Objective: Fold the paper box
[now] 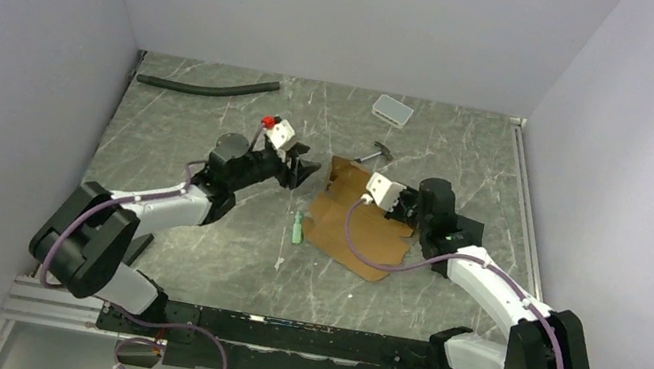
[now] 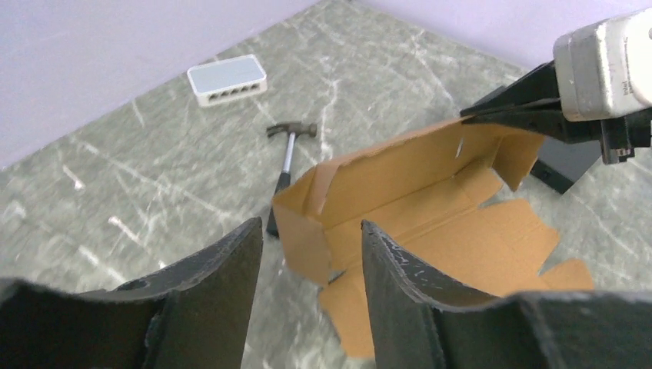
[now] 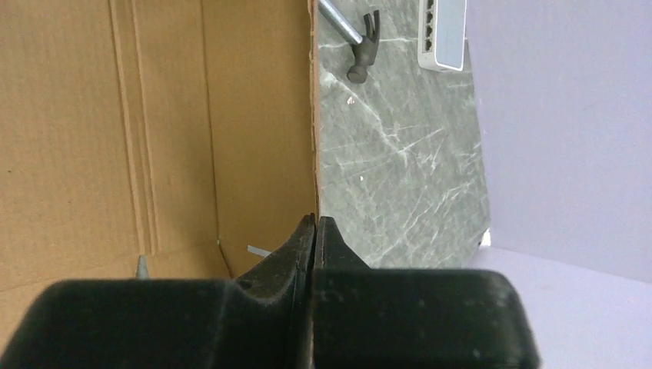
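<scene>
The paper box point(image 1: 357, 233) is a brown cardboard sheet lying flat in the middle of the table, with its far wall point(image 2: 407, 165) folded upright and a short end flap point(image 2: 304, 223) bent round at the left. My right gripper point(image 3: 315, 221) is shut on the top edge of that upright wall point(image 3: 257, 138), at its right end. In the top view this gripper point(image 1: 371, 188) sits under its white camera. My left gripper point(image 2: 311, 246) is open just left of the box point(image 2: 461, 238), with nothing between its fingers point(image 2: 231, 269). In the top view the left gripper point(image 1: 305, 173) hangs a little short of the end flap.
A hammer point(image 1: 381, 156) lies just behind the box. A small white-grey network switch point(image 1: 393, 109) sits farther back, and a black hose point(image 1: 209, 84) lies at the back left. A small green object point(image 1: 296, 228) is at the box's left edge. A black slab point(image 2: 565, 165) lies under the right arm.
</scene>
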